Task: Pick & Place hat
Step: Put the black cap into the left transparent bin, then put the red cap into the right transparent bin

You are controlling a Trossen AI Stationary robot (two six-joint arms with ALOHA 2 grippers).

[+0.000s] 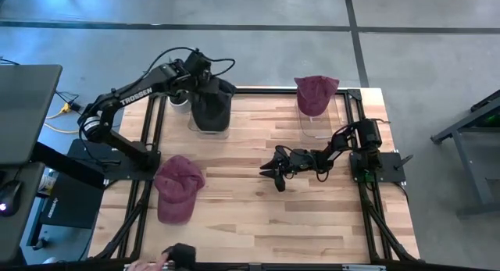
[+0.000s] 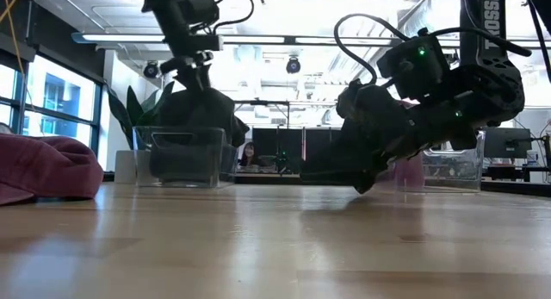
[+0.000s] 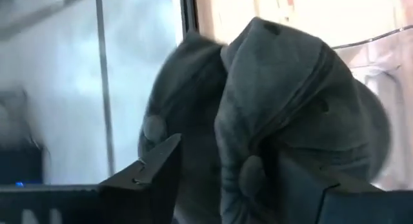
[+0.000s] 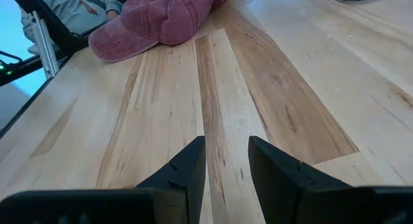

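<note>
Left wrist view: left end effector [image 3: 219, 179] fingers opening, letting go of the dark hat [image 3: 284, 101].
Dark hat location: just below the opening fingers, over and partly inside the clear bin [image 1: 209, 124] at the bench's [image 1: 258, 216] back left.
Right end effector [image 1: 275, 171]: fingers spread with a narrow gap, holding nothing, low over mid-bench.
Maroon hat, front left [image 1: 176, 188]: lying loose on the wood.
Maroon hat, back right [image 1: 316, 92]: atop a second clear bin [image 1: 319, 124].
Handling (judgement): light, soft cloth; collapses when pinched; brim stiffer. Crown fold gives the surest hold.
Person: a hand [image 1: 148, 262] at the front edge.
</note>
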